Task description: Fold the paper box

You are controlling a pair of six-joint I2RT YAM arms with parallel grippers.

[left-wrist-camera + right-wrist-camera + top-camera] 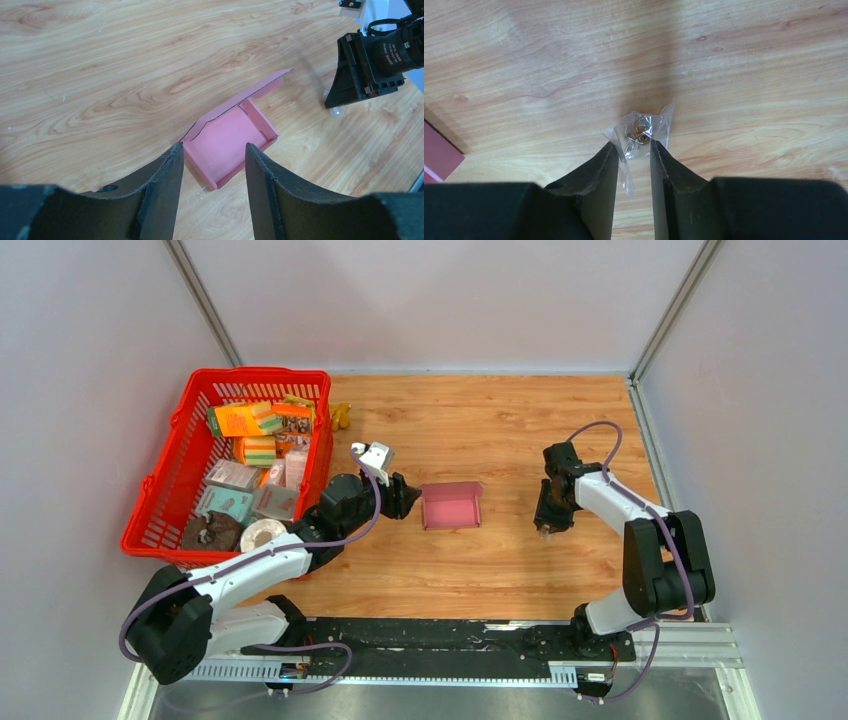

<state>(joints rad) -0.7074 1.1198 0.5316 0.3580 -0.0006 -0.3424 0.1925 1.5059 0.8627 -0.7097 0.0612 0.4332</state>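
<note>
Left tool (212,150) raised, spread before paper box (230,135) — right tool (633,145) astride bag (642,129)

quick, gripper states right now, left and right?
Left gripper: open, holding nothing; the paper box lies well below and beyond its tips.
Right gripper: narrow gap, small clear bag between the fingers; cannot tell if gripped.

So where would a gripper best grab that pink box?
Probably the low upright wall of the paper box facing the left gripper, approached from that side. It is thin, stands up, and already lines up between the open fingers. The tall lid flap looks floppier.
</note>
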